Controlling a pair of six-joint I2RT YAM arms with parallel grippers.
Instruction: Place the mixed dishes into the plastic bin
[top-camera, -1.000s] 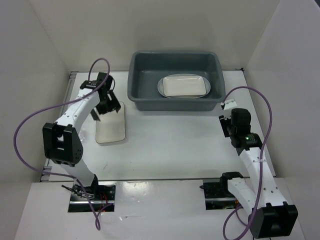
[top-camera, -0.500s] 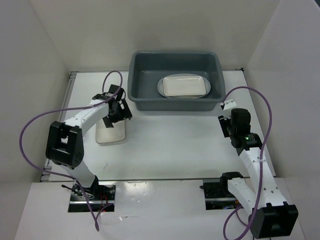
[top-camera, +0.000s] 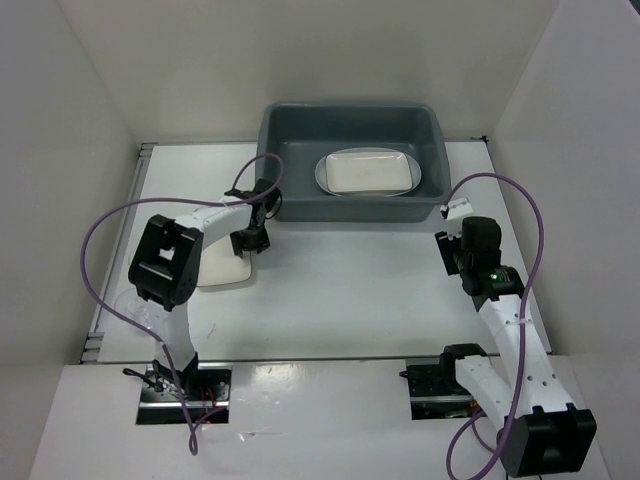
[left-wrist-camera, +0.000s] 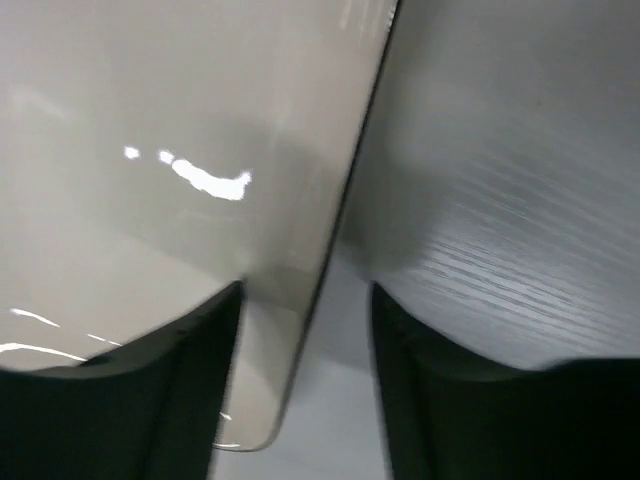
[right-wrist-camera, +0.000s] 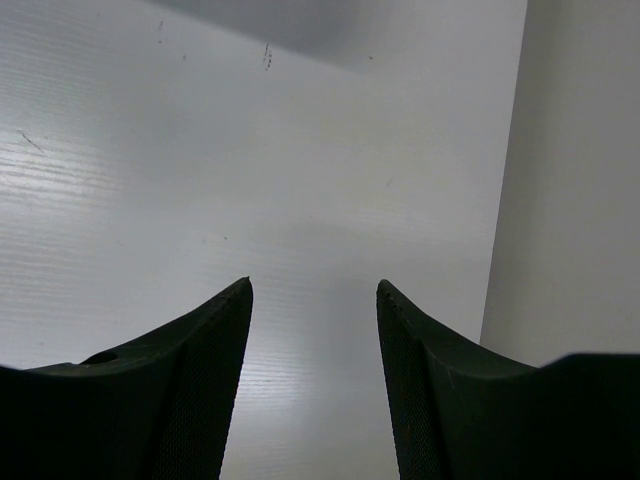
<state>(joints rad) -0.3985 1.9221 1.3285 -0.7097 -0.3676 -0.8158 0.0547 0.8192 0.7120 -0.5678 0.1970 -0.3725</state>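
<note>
The bin (top-camera: 268, 160) sits at 12 o'clock with a cream plate (top-camera: 367, 172) inside it. A second plate (top-camera: 222, 270) lies on the table (top-camera: 350, 290) at 9 o'clock. The left gripper (left-wrist-camera: 305, 290) straddles its right edge, fingers spread, possibly not touching it. The right gripper (right-wrist-camera: 313, 285), at 3 o'clock, is spread over the table.

worktop (top-camera: 350, 290): white | bin (top-camera: 350, 208): set at far edge | plate (top-camera: 225, 270): laid flat at left, near bin
</note>
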